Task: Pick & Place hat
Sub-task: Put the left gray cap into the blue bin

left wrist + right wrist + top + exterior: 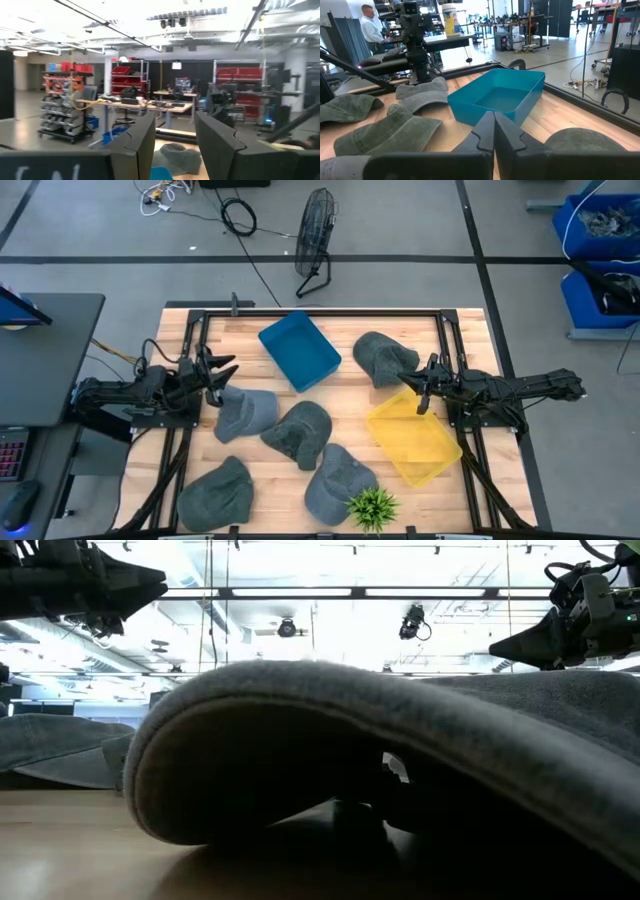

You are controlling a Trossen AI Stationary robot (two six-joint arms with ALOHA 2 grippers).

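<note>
Five grey hats lie on the table (190,330), none picked yet. Going left to right: my left jaws (222,368) stand apart w/ nothing between them, hovering just beside the hat (246,412) at the table's left side. Next comes the blue bin (299,350), then a middle hat (298,430), two more at the near edge by the small plant (372,505). Far-right hat (382,358) sits just beside the yellow bin (414,436), w/ my right jaws (421,385) pressed together, empty, hovering between hat and bin. Risks, imo: soft fabric may fold & slip from a shallow pinch; the left hat's brim sits near its neighbour, so a lift could drag both.
</note>
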